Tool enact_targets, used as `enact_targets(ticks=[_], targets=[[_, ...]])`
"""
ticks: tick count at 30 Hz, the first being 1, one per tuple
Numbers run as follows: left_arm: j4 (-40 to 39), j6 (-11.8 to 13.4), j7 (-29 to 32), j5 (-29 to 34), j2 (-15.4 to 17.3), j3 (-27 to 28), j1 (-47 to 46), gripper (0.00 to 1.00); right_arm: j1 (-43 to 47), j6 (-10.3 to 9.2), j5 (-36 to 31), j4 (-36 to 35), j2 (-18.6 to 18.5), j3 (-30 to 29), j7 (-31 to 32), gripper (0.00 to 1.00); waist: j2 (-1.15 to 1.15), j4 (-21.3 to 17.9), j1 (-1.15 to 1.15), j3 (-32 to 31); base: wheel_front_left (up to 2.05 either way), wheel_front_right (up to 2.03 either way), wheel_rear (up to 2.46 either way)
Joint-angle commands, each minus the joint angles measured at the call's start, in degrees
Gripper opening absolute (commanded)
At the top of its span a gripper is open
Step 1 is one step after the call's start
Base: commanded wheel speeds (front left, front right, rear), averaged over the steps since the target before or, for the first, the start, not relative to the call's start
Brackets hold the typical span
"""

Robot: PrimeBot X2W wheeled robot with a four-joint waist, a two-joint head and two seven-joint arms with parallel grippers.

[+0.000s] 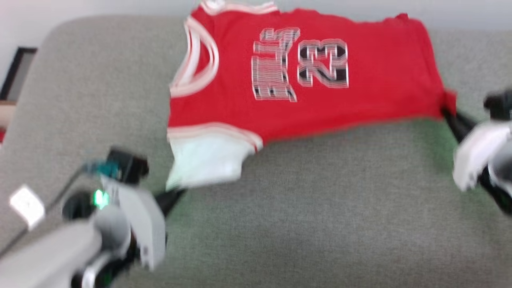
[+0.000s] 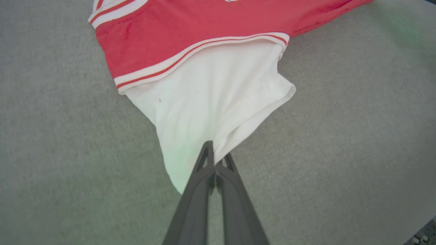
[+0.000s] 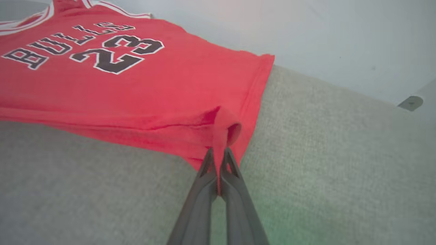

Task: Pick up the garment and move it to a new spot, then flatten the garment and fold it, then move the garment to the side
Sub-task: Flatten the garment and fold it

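A grey upholstered surface [image 1: 320, 208] is seen beneath the garment and spreads well past it on the near side and at both ends. A pale wall [image 3: 306, 34] is seen beyond the garment's far edge.

The garment [image 1: 320, 60], a red jersey top, is laid across the far half of that surface with its printed side up. Its striped neck and armhole trims are turned to the left end and its plain red hem to the right end. Black lettering outlined in white [image 3: 115, 54], read as "BULLS" and "23" in the right wrist view, is set in the middle of the red body. A white sleeve [image 2: 211, 102] is seen coming out from under a red-and-white striped band at the garment's near left corner and is drawn out to a point. The near red edge is pulled fairly straight from the sleeve across to the hem corner.

The left claw [image 2: 216, 156] is pressed together on the tip of that white sleeve, at the garment's near left. The right claw [image 3: 218, 153] is pinched shut on the near hem corner [image 3: 226, 131], where a small roll of red cloth is bunched just above the dark fingertips.

The head view is blurred. A dark-framed object [image 1: 18, 72] is seen far left of the garment, off the surface.
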Motion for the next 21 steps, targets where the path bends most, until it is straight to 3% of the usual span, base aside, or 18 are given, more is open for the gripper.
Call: enact_targets(ticks=[1, 5, 11, 16, 21], targets=[[-1.18, 1.08, -0.24, -0.71, 1.04, -0.2, 1.69, 0.0, 2.06, -0.08, 0.56, -1.2, -1.0, -0.26, 0.55, 0.0, 0.0, -0.1, 0.0, -3.12, 0.0, 0.0, 0.0], [-8.13, 5.79, -2.23, -2.99, 4.42, -1.35, 8.98, 0.0, 12.75, -0.08, 2.83, -9.12, -4.76, -3.6, 4.15, 0.0, 0.0, -0.13, 0.0, -4.2, 0.0, 0.0, 0.0], [-14.37, 11.29, -4.67, -6.99, 7.26, -2.48, 17.16, 0.0, 28.9, -0.08, 3.68, -21.61, -7.08, -10.31, 10.18, 0.0, 0.0, -0.16, 0.0, -4.82, 0.0, 0.0, 0.0], [-18.04, 14.62, -6.23, -9.47, 9.04, -3.42, 22.21, 0.0, 41.44, -0.08, 2.34, -31.24, -6.09, -15.98, 16.87, 0.0, 0.0, -0.24, 0.0, -4.76, 0.0, 0.0, 0.0], [-20.6, 16.89, -6.78, -10.42, 10.69, -3.41, 23.95, 0.0, 49.01, -0.07, 0.6, -38.79, -2.79, -22.5, 21.53, 0.0, 0.0, -0.41, 0.0, -4.05, 0.0, 0.0, 0.0]])
